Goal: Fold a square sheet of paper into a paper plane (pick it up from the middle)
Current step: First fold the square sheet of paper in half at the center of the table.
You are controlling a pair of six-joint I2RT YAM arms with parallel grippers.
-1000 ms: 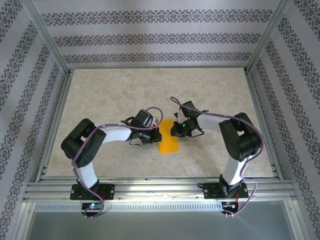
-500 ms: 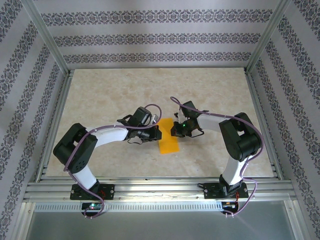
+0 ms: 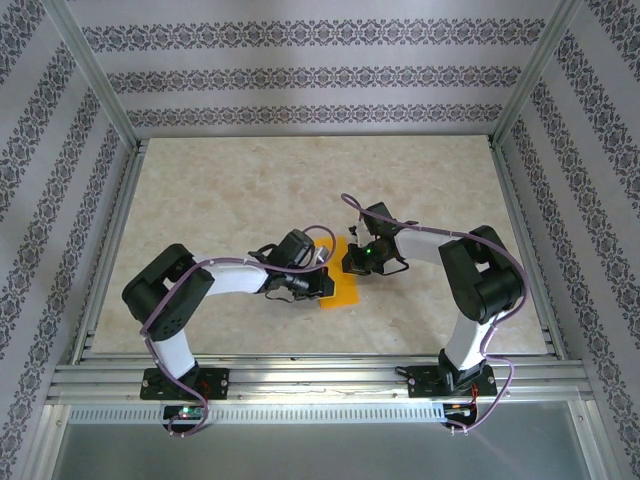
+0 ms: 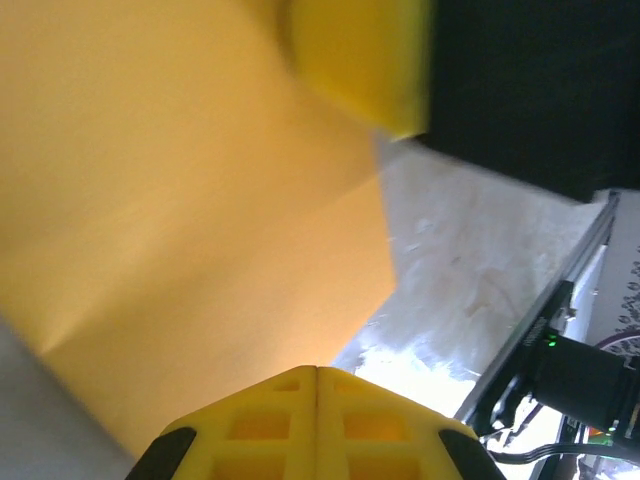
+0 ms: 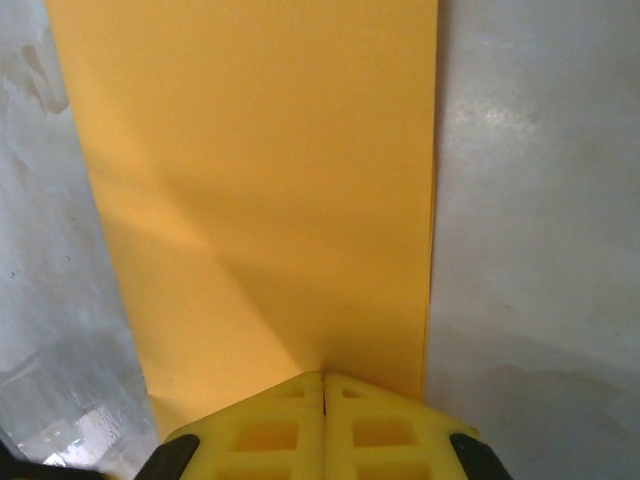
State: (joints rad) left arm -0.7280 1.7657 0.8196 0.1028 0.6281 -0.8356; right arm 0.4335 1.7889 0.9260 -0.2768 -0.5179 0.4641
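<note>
The sheet of paper (image 3: pixel 346 290) lies flat on the bench (image 3: pixel 220 190), midway between the two arms and a little in from the near rail. It reads as a narrow orange-yellow rectangle, not a square, so I judge the first lengthwise fold is made and the step in hand is pressing that fold flat.

Nearest, the left hand (image 4: pixel 316 372) comes in from the left side and sits over the paper's left long edge, toward its near end. Its yellow fingers are pressed together, the seam between them shut, with nothing caught between. The tips appear to bear down on the paper and not to pinch it.

Farther out, the right hand (image 5: pixel 322 378) comes in from the right side and sits over the paper's right long edge, about midway along it. Its fingers are likewise closed tight on nothing, tips resting on the sheet. From its wrist camera the strip looks smooth, with one long edge straight and crisp against the pale marbled bench.

The long axis runs near to far, with the far end leaning slightly to the left in the overhead view. Both ends look square, so no nose is formed and the paper points neither way yet.

The next move probably calls for one hand to pin the strip while the other frees a corner and turns it in to the centre line.
</note>
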